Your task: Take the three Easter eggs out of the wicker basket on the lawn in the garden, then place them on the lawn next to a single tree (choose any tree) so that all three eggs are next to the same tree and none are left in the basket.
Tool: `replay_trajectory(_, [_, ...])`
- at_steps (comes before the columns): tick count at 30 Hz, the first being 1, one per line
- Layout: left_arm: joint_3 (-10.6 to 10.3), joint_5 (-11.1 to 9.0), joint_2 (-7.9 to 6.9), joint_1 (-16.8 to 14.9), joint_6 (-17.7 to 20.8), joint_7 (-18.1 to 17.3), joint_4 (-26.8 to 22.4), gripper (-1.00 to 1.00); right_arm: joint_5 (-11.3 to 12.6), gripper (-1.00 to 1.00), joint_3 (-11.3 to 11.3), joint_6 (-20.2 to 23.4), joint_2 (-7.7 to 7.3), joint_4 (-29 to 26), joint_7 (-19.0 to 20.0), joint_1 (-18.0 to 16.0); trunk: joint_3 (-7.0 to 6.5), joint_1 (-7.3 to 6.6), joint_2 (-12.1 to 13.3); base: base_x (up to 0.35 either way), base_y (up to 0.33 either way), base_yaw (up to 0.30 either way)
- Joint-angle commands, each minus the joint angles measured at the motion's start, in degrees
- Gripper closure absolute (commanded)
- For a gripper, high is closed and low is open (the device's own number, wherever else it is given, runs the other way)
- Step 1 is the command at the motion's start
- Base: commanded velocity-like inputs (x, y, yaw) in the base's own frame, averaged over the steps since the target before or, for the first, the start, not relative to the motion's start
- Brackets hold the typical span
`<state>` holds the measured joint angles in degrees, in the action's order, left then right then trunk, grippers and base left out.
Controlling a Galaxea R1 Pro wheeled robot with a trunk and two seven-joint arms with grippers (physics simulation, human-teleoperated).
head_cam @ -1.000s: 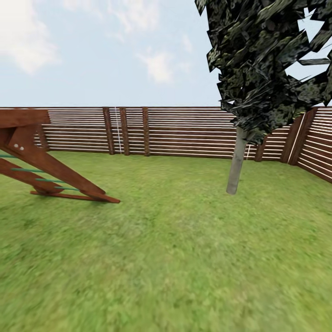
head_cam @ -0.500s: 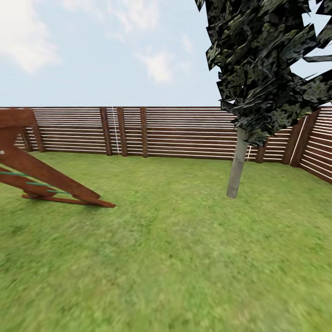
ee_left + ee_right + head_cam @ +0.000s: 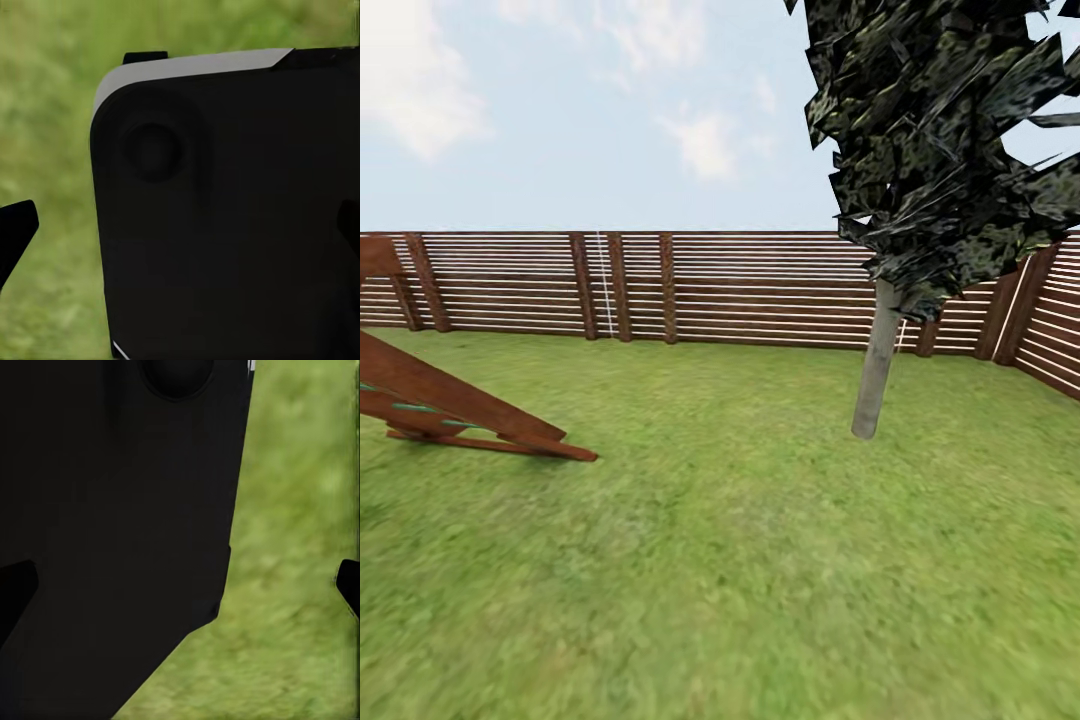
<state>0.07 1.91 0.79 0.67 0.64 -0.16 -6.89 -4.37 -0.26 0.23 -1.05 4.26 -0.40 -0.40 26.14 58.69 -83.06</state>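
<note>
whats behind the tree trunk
Behind the tree runs the brown slat fence, meeting another stretch at a corner to the right, with sky above. Lawn lies around the trunk's foot. The trunk and dark crown cover part of the fence, so what stands there cannot be seen.

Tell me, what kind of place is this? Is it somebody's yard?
It looks like a fenced back garden. Green lawn covers the ground, a brown slatted wooden fence runs around it, a tree with a pale trunk stands on the grass, and a sloping wooden frame, perhaps play equipment, sits nearby.
</note>
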Motion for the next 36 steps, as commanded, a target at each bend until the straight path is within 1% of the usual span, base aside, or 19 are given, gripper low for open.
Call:
replay_trajectory(1, [0.0, 0.2, 0.0, 0.0, 0.1, 0.0, -0.1, -1.0, -0.5, -1.0, -0.1, 0.0, -0.01, 0.1, 0.0, 0.0, 0.04, 0.03, 0.0, 0.313, -0.12, 0.0])
replay_trajectory(8, [0.0, 0.2, 0.0, 0.0, 0.1, 0.0, -0.1, -1.0, -0.5, -1.0, -0.1, 0.0, -0.01, 0.1, 0.0, 0.0, 0.04, 0.03, 0.0, 0.313, -0.12, 0.01])
replay_trajectory(18, [0.0, 0.2, 0.0, 0.0, 0.1, 0.0, -0.1, -1.0, -0.5, -1.0, -0.1, 0.0, -0.01, 0.1, 0.0, 0.0, 0.04, 0.03, 0.0, 0.312, -0.123, 0.165])
replay_trajectory(36, [0.0, 0.2, 0.0, 0.1, 0.1, 0.0, -0.1, -1.0, -0.5, -1.0, -0.1, 0.0, -0.01, 0.0, 0.0, 0.0, 0.04, 0.03, 0.0, 0.31, -0.127, 0.006])
